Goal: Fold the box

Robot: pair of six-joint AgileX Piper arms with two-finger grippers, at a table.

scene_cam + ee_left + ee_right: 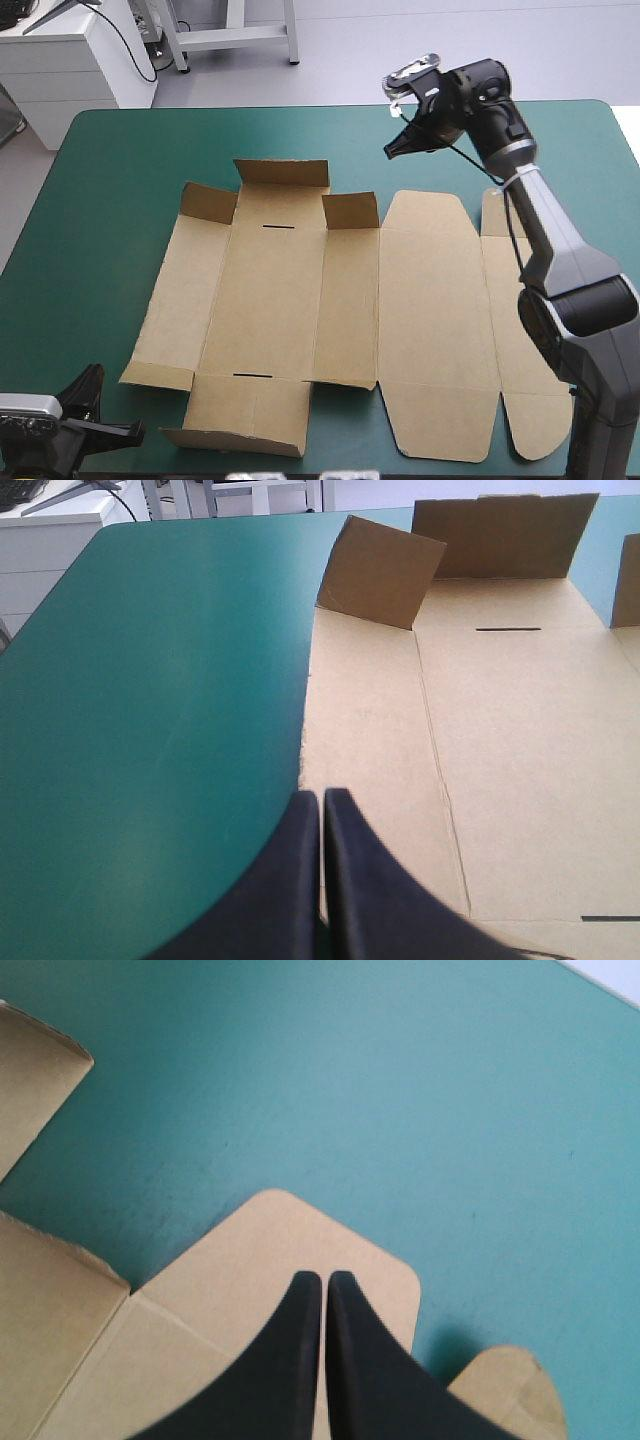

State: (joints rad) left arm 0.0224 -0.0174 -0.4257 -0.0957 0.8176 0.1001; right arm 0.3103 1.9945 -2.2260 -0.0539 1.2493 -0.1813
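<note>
The fingers of the left gripper point(322, 805) are pressed together and hold nothing, well above the near left corner of the tabletop point(110, 200). The right gripper point(325, 1282) is squeezed together too, up high, pointing at a far rounded flap. The brown box point(300, 300) lies mostly flat in the middle, with three far flaps standing up.

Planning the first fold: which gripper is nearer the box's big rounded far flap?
Right. The right gripper hangs over that flap; the left gripper is at the box's near left edge.
</note>
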